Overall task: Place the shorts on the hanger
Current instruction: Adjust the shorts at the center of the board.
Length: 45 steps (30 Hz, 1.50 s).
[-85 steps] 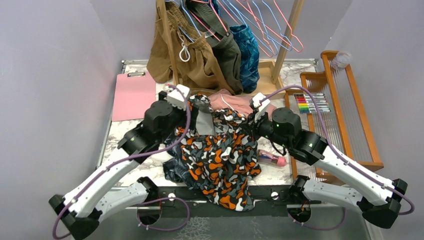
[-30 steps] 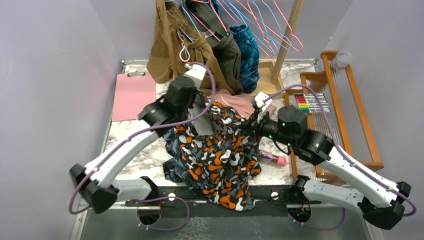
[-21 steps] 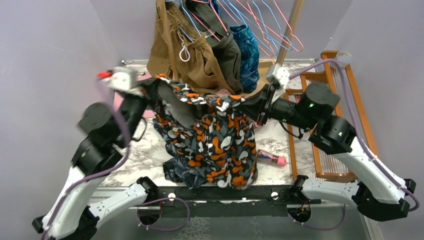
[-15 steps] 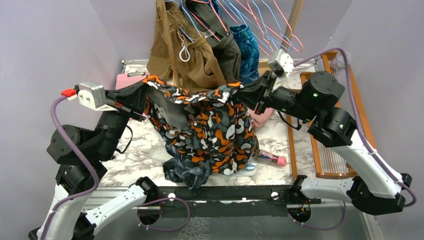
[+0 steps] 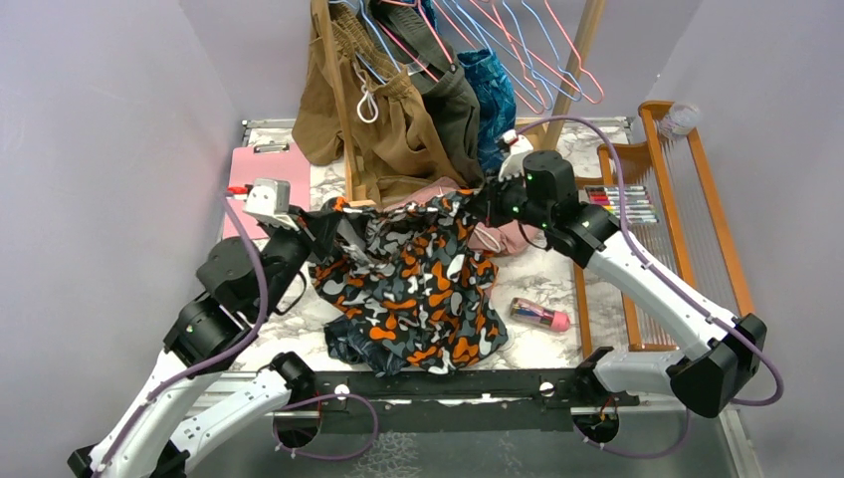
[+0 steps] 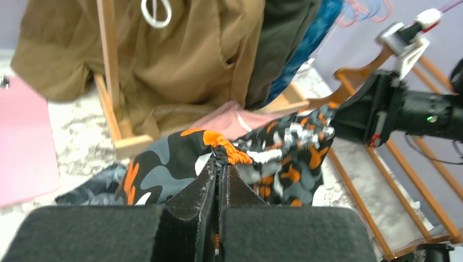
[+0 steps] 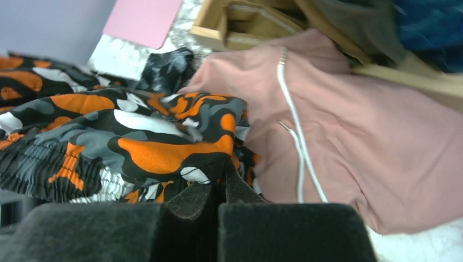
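The camouflage shorts (image 5: 418, 284) hang spread between my two grippers, their lower part draped over the table's front middle. My left gripper (image 5: 323, 224) is shut on the left end of the waistband, and the left wrist view shows its tips (image 6: 221, 164) pinching the orange gathered edge of the shorts (image 6: 164, 172). My right gripper (image 5: 485, 204) is shut on the right end, its tips (image 7: 218, 183) buried in the shorts' fabric (image 7: 153, 153). An empty pink wire hanger (image 5: 594, 88) hangs on the rack at the back right, above and behind the right gripper.
A wooden rack (image 5: 572, 70) at the back carries brown (image 5: 388, 119), olive and blue garments on other hangers. Dusty-pink shorts (image 5: 503, 237) lie under the right gripper. Dark shorts (image 5: 348, 344) lie front left. Pink clipboard (image 5: 264, 189), markers (image 5: 617, 204), wooden loom (image 5: 697, 199), pink-capped tube (image 5: 542, 316).
Both grippers raised the shorts off the table and stretched them wide. They have since come down and closer together, and the shorts sag lower over the table.
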Available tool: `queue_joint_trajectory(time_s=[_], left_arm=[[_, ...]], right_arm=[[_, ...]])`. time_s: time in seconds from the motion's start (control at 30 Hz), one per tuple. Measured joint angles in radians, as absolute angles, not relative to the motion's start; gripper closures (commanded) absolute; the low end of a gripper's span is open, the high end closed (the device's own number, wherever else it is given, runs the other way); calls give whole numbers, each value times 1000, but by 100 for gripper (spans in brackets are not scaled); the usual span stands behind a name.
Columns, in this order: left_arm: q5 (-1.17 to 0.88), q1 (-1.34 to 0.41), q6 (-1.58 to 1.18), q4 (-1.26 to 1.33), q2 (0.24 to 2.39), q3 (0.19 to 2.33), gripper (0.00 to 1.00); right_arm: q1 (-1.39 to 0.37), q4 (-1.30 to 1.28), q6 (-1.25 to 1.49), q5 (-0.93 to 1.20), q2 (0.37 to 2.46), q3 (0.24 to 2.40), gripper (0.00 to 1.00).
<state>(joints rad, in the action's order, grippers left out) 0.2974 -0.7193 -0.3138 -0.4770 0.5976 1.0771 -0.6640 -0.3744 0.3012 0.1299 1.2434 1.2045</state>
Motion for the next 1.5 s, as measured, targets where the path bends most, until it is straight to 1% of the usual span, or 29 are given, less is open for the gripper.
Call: queue_joint_trajectory(time_s=[0.03,0.1,0.13,0.23,0.3,0.37,0.47,0.63,0.83,0.97,1.13,1.23,1.33,1.43,1.5], left_arm=[[309,-719,-331,-487,597,1060,100],[333,-719,-368,-508,595,1023,100],[343,-719,-386,-518,595,1005,100],[373,-719,-433,-530,593,957,100],[395,-719,-467,-536,593,933,100],[414,-719,-494,-539,595,916,100],[437,-719,-534,-542,610,899,100],[463,-719,-565,-540,657,897,100],[496,-719,-572,-518,701,897,100],[514,-719,-572,-498,721,898,100],[524,-719,-571,-473,751,903,100],[525,-719,-572,-465,762,903,100],[525,-719,-572,-459,764,903,100],[525,-719,-572,-456,763,903,100],[526,-719,-571,-455,759,903,100]], right_arm=[[-643,-370,326,125,1243,1189,99],[-608,-363,369,117,1244,1160,92],[-600,-362,386,114,1245,1148,87],[-596,-360,421,111,1253,1122,63],[-596,-358,433,111,1255,1103,52],[-596,-359,439,112,1254,1085,45],[-596,-364,437,113,1251,1073,40],[-596,-421,414,113,1186,1073,35],[-596,-521,373,166,1056,1076,35],[-614,-568,370,236,1018,1076,34],[-699,-562,401,263,1029,1045,34],[-765,-532,430,248,1073,1027,33],[-810,-484,474,208,1131,1005,33],[-817,-435,522,146,1169,966,33],[-817,-414,544,111,1190,952,35]])
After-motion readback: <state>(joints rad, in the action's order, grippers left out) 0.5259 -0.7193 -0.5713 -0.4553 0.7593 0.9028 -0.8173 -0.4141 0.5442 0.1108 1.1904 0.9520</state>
